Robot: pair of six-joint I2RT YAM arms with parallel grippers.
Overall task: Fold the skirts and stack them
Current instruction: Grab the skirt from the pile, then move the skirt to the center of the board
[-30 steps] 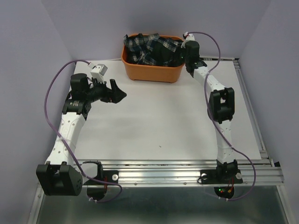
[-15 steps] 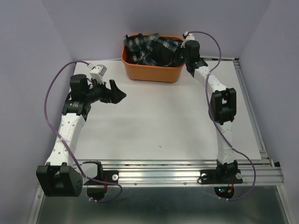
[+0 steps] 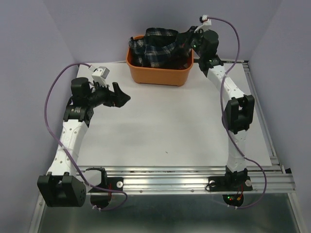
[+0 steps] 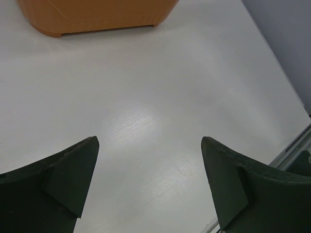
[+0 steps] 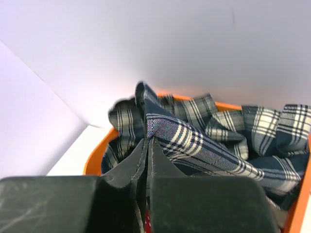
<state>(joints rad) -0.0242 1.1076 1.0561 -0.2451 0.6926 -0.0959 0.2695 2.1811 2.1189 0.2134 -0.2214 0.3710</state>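
Observation:
The navy-and-green tartan skirt (image 3: 158, 48) lies bunched in the orange tub (image 3: 158, 75) at the back of the table. My right gripper (image 3: 187, 41) is shut on a fold of the tartan skirt (image 5: 194, 136) and holds it raised above the tub's right side; its tips (image 5: 147, 141) pinch the cloth. A sliver of red dotted cloth (image 5: 146, 224) shows below the fingers. My left gripper (image 3: 124, 99) is open and empty over the bare table at the left; in its wrist view (image 4: 148, 145) only the white tabletop lies between the fingers.
The white tabletop (image 3: 165, 121) spreads between the arms. The orange tub's corner shows in the left wrist view (image 4: 97, 17). A metal rail (image 3: 194, 177) runs along the near edge. Purple walls close the back and sides.
My right gripper has risen and moved back-right over the tub, lifting the tartan cloth up with it. The left arm has barely moved.

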